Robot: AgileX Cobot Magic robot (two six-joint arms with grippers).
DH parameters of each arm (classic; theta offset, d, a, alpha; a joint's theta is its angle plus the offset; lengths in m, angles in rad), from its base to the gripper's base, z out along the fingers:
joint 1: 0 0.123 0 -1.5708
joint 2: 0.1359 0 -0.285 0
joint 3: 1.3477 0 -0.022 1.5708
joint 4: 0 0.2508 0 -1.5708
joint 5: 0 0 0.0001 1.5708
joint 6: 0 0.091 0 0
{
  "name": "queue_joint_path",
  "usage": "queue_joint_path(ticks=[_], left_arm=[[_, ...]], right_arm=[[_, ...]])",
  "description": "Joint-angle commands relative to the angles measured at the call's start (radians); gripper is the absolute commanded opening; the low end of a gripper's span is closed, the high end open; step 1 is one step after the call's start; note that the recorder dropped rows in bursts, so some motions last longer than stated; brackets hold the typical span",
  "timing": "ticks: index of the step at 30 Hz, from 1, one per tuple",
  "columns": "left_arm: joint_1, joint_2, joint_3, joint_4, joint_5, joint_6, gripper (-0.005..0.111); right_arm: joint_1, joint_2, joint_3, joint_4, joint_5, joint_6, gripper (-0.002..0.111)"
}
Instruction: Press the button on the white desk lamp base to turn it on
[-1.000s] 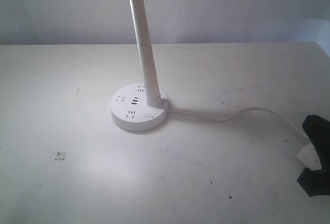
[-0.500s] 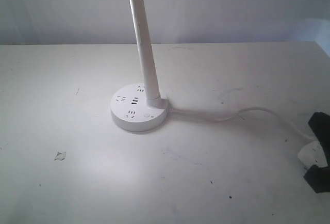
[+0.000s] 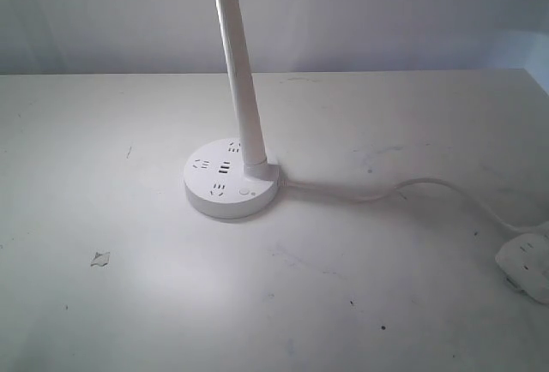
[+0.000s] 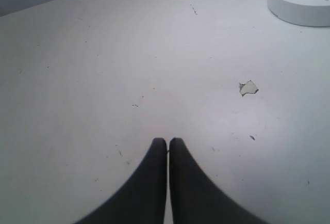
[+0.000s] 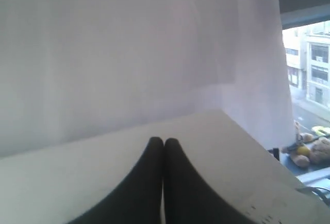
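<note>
Sitting flush in the top of the white desk lamp base (image 3: pixel 230 185), the button (image 3: pixel 245 191) was a small round disc with a faint grey ring, just beside the foot of the slim stem (image 3: pixel 242 89); the base itself was a smooth, round plastic puck with dark socket holes and slots, and a thin white cord (image 3: pixel 412 185) trailed from it to a small white power strip (image 3: pixel 525 267); neither arm showed in the exterior view; the left gripper (image 4: pixel 168 141) hung low over the matt, scuffed table (image 3: pixel 257 303), its two black, tapered fingers pressed together with nothing between them; the base lay well ahead of those tips and off to one side, with a small pale chip (image 4: pixel 248 87) in the tabletop between; the right gripper (image 5: pixel 163 140) was likewise closed tight and empty, raised and aimed at a white curtain (image 5: pixel 129 43) beyond the table edge; the lamp was outside its camera's sight.
</note>
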Motion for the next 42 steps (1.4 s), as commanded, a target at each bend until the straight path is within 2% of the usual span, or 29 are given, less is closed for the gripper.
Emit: queue_joint_path(ticks=[1, 7, 12, 19, 27, 37, 42], left_arm=[[0.002, -0.005, -0.003, -0.005, -0.004, -0.001, 0.001], [0.002, -0.005, -0.003, -0.005, -0.004, -0.001, 0.001], [0.002, -0.005, -0.003, -0.005, -0.004, -0.001, 0.001], [0.002, -0.005, -0.003, -0.005, -0.004, -0.001, 0.001], [0.002, -0.005, -0.003, -0.005, -0.004, -0.001, 0.001], [0.002, -0.005, -0.003, -0.005, -0.004, -0.001, 0.001], [0.002, -0.005, -0.003, -0.005, -0.004, -0.001, 0.001]], right_arm=[[-0.141, -0.097, 0.004, -0.143, 0.317, -0.007, 0.0], [-0.167, -0.246, 0.004, -0.141, 0.441, -0.011, 0.0], [-0.163, -0.332, 0.006, -0.141, 0.561, -0.097, 0.0], [-0.011, -0.332, 0.013, -0.141, 0.597, -0.169, 0.0], [0.005, -0.332, 0.013, -0.145, 0.642, -0.293, 0.0], [0.005, -0.332, 0.013, -0.151, 0.659, -0.09, 0.0], [0.005, -0.332, 0.013, -0.318, 0.683, 0.091, 0.0]])
